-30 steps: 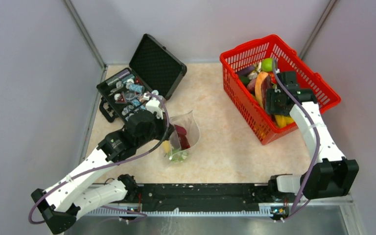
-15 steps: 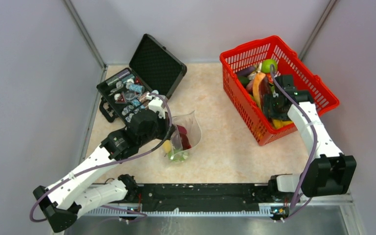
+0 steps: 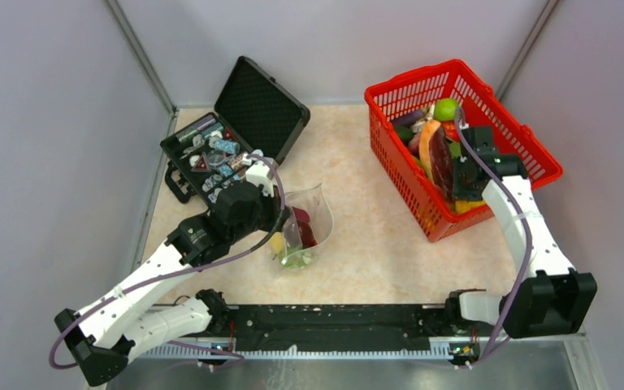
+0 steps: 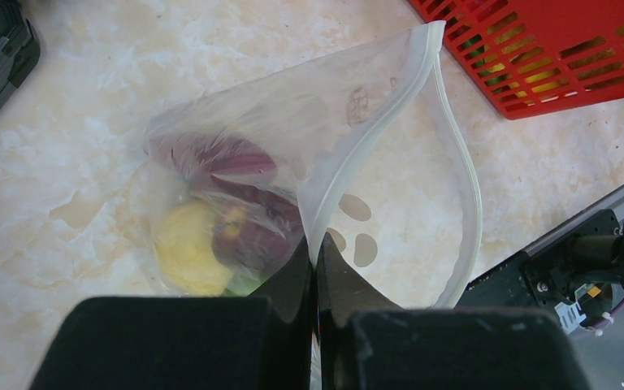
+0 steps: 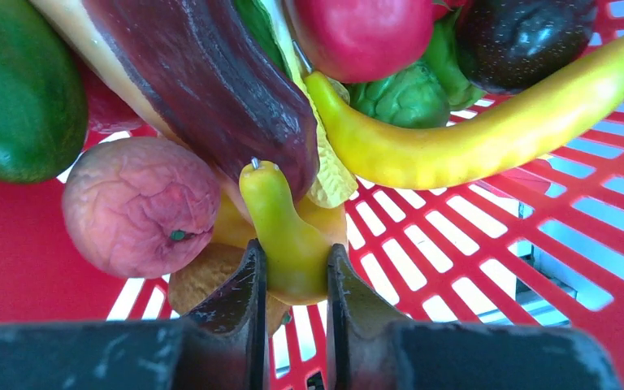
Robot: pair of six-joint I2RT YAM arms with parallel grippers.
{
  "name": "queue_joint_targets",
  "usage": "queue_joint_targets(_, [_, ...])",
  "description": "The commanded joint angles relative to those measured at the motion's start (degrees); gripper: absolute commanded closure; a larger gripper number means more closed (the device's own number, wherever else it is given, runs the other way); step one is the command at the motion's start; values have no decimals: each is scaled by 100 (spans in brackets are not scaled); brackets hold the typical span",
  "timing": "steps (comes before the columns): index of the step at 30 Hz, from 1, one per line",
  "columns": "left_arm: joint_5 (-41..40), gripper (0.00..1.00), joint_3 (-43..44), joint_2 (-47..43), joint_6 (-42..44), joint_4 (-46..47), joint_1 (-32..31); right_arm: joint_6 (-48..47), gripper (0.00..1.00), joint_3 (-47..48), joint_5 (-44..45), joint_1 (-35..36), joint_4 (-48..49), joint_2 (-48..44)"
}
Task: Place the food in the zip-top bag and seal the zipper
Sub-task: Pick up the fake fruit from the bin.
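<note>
1. One red basket [image 3: 402,166], heaped with food [image 3: 439,158].
2. One open case [image 3: 260,110], left of basket.
3. One bag [image 4: 325,122] between them, food inside.
4. Two grippers: left [image 4: 315,252] clenched on zipper [image 4: 349,154]; right [image 5: 294,252], in basket, grasping one pear [image 5: 280,215].

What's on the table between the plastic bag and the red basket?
Nothing. In the top view, only bare table lies between the zip-top bag and the red basket.

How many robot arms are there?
2. The left arm pinches the zip-top bag; the right arm, in the red basket, grips a toy pear. None hidden.
</note>
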Motion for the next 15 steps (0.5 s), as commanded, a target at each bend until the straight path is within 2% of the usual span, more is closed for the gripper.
queue_joint_targets(1, [-111,100,12,-103,75,146,4,293,100,305,179,26,246,-546])
queue_joint_targets(11, [-122,100,-35,-167,21,164,6,121,100,222,1222,25,945,-1272])
queue_joint_targets(15, [-93,100,11,-97,30,170,5,86,100,-35,1092,23,1707,-2018])
